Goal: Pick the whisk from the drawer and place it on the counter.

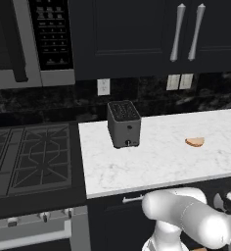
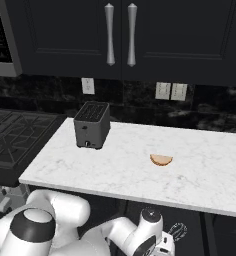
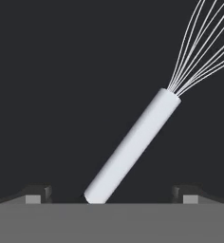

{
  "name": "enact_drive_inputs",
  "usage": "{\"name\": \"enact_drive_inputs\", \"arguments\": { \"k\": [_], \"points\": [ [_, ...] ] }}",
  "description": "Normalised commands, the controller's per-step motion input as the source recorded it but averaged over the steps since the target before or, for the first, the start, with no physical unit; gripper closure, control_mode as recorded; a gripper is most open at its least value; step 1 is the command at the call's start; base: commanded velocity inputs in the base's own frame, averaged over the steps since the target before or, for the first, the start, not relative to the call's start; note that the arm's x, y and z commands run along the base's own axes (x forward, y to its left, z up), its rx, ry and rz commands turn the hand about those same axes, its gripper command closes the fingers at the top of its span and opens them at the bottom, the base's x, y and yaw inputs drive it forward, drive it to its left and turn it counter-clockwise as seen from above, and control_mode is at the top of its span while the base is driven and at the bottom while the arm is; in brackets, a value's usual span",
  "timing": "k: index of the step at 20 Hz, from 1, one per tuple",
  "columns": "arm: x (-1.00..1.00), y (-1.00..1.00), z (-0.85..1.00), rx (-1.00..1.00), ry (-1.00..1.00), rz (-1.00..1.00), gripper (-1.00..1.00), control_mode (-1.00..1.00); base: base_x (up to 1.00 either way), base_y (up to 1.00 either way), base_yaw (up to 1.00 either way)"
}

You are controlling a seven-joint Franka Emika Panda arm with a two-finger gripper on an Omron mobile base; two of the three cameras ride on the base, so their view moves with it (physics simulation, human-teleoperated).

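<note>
The whisk [image 3: 133, 142] lies on the dark floor of the drawer [image 3: 57, 71], its pale silvery handle slanting up to thin wire loops at the upper right. My gripper [image 3: 111, 193] is open just above it. The fingertips [image 3: 38, 192] stand wide apart on either side of the handle's lower end and do not touch it. In the right base view the whisk's wire head [image 2: 176, 231] shows below the counter's front edge, beside my hand [image 2: 151, 239]. The white marble counter [image 2: 120, 170] spreads above.
A dark toaster [image 1: 124, 124] stands at the counter's back left, and a tan bread piece [image 2: 161, 159] lies near the middle. The black gas stove [image 1: 29, 157] is to the left. A silver drawer handle [image 1: 132, 199] shows under the counter edge, and cupboard doors hang overhead.
</note>
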Motion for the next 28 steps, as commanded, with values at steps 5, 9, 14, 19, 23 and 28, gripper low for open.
{"name": "enact_drive_inputs", "arguments": {
  "k": [5, 9, 14, 19, 23, 28],
  "points": [
    [0.00, 0.00, -0.13, 0.00, 0.00, 0.00, -1.00, -1.00, 0.00, 0.00, 0.00],
    [0.00, 0.00, -0.26, 0.00, 0.00, 0.00, -1.00, -1.00, 0.00, 0.00, 0.00],
    [0.00, 0.00, -0.26, 0.00, 0.00, 0.00, -1.00, -1.00, 0.00, 0.00, 0.00],
    [0.00, 0.00, -0.10, 0.00, 0.00, 0.00, -1.00, -1.00, 0.00, 0.00, 0.00],
    [0.00, 0.00, 0.00, 0.00, 0.00, 0.00, -1.00, -1.00, 0.00, 0.00, 0.00],
    [0.00, 0.00, 0.00, 0.00, 0.00, 0.00, 1.00, -1.00, 0.00, 0.00, 0.00]
  ]
}}
